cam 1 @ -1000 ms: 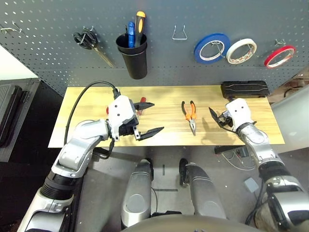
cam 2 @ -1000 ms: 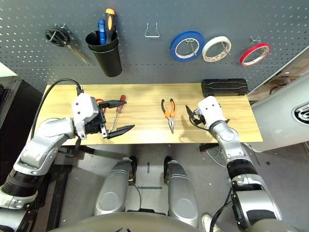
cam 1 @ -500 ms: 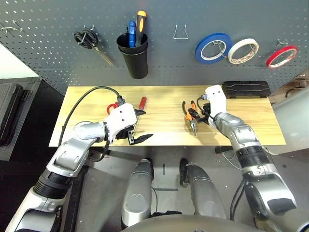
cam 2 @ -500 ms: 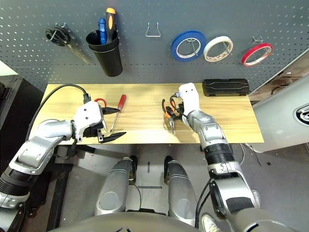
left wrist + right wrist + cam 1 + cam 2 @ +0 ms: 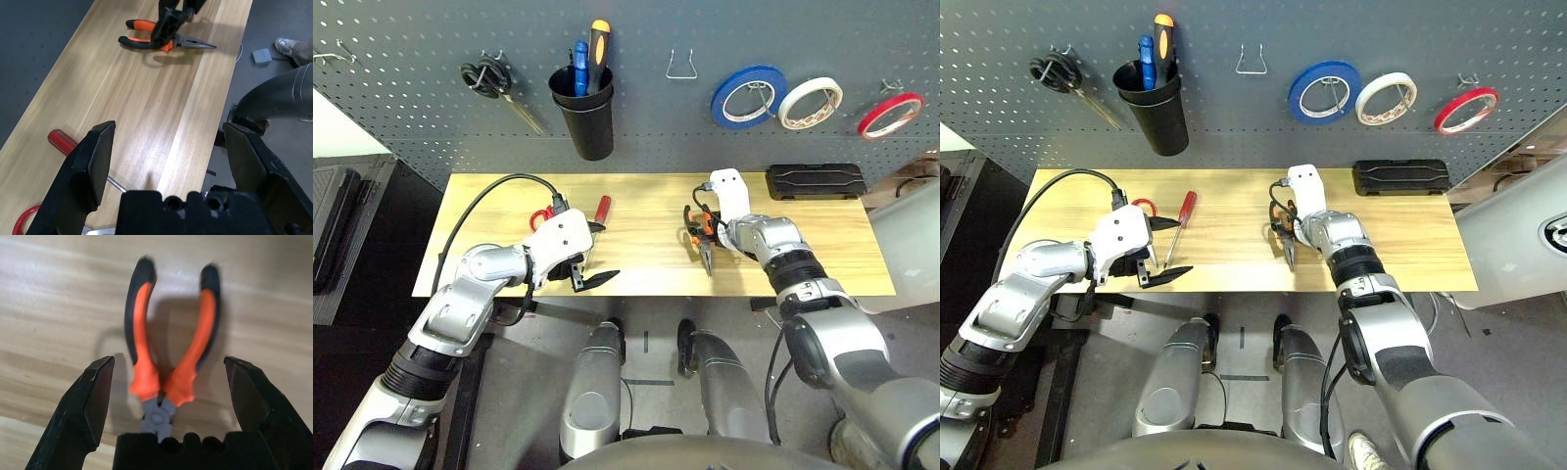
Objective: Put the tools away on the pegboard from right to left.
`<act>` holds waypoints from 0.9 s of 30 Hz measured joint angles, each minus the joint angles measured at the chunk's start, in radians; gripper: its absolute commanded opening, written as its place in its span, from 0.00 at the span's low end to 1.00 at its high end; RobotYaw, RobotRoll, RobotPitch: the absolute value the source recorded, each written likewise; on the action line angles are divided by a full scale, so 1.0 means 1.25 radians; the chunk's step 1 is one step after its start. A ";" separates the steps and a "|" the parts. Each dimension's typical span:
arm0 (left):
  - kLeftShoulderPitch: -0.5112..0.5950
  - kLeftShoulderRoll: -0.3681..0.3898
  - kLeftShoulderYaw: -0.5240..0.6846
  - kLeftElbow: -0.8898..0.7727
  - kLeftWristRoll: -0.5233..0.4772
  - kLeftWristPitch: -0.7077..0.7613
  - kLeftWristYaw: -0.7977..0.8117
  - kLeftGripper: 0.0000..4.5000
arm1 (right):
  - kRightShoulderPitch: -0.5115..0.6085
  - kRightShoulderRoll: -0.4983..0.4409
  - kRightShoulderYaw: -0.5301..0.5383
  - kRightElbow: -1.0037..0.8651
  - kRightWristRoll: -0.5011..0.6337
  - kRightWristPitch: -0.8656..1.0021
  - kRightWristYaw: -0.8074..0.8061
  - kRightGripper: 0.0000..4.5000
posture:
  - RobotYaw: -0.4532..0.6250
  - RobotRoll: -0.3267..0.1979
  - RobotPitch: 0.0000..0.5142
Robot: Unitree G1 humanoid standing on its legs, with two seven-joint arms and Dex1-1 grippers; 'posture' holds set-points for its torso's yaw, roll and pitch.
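**Right hand poised over the pliers**

The right hand (image 5: 168, 396) hangs over the orange-and-black-handled pliers (image 5: 702, 233), its two black fingers spread wide either side of the handles and holding nothing. The pliers lie flat near the middle of the worktop (image 5: 832, 245), nose pointing toward the front edge. The left hand (image 5: 591, 257) hovers wide open and empty toward the left end of the worktop, just beside the red-handled screwdriver (image 5: 599, 211) and the red-handled scissors (image 5: 539, 217), which lie there together. The white tape roll (image 5: 810, 103) hangs on the pegboard (image 5: 411, 108) between a blue roll (image 5: 745, 96) and a red roll (image 5: 891, 115). A black case (image 5: 814, 181) sits at the back right corner.
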 measured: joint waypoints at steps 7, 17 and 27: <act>0.000 0.001 0.000 -0.002 0.008 0.013 0.000 1.00 | -0.041 0.019 -0.008 0.087 -0.005 -0.042 -0.026 0.99 | 0.75 0.62 0.62; 0.004 0.010 -0.001 -0.002 0.027 0.015 0.000 1.00 | -0.053 0.020 -0.022 0.137 -0.017 -0.081 -0.050 0.62 | 0.75 0.62 0.62; 0.003 0.008 -0.008 0.003 0.042 0.006 0.000 1.00 | -0.042 0.018 -0.027 0.128 -0.029 -0.105 -0.039 0.55 | 0.75 0.62 0.60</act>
